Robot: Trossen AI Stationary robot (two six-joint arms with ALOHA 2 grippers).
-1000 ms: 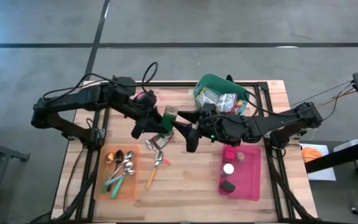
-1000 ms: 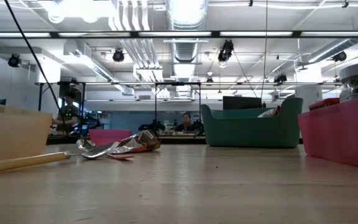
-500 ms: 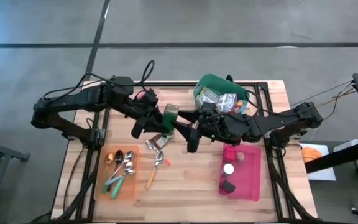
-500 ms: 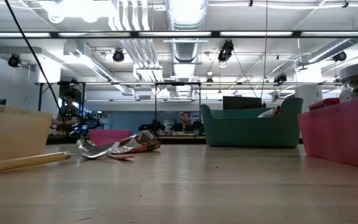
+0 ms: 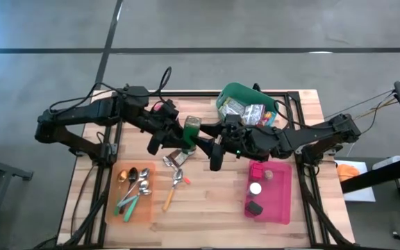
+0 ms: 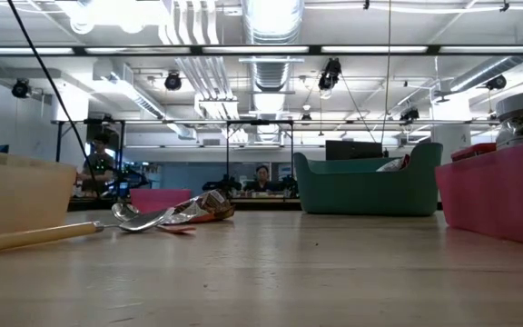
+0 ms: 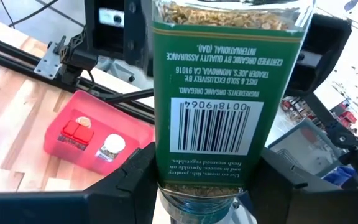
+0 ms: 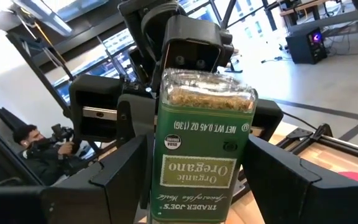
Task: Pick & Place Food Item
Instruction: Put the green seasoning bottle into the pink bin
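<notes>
Green-labelled and glass, the oregano jar (image 5: 191, 130) hangs above the middle of the wooden table (image 5: 214, 201), held by the left gripper alone. In the high view the left gripper (image 5: 174, 135) reaches in from the left and the right gripper (image 5: 207, 139) from the right, meeting at the jar. Each wrist view shows that arm's 2 dark fingers (image 7: 135, 171) on opposite sides of the jar (image 7: 225, 93), but only the left gripper is clamped on it, the right one still open around it; the right wrist view reads the label as organic oregano (image 8: 197, 158), with the other arm's wrist just behind. Below the jar on the table lie a crumpled foil wrapper (image 5: 175, 159) and a wooden-handled spoon (image 5: 171, 189). An orange tray (image 5: 132, 193) of spoons and green-handled utensils sits near the front left. A pink tray (image 5: 269, 194) at the front right holds a red block, a small white-capped jar and a dark item. A green bin (image 5: 245, 104) of packets stands at the back, just behind the right arm. In the low view, 2 people sit far off in the room.
</notes>
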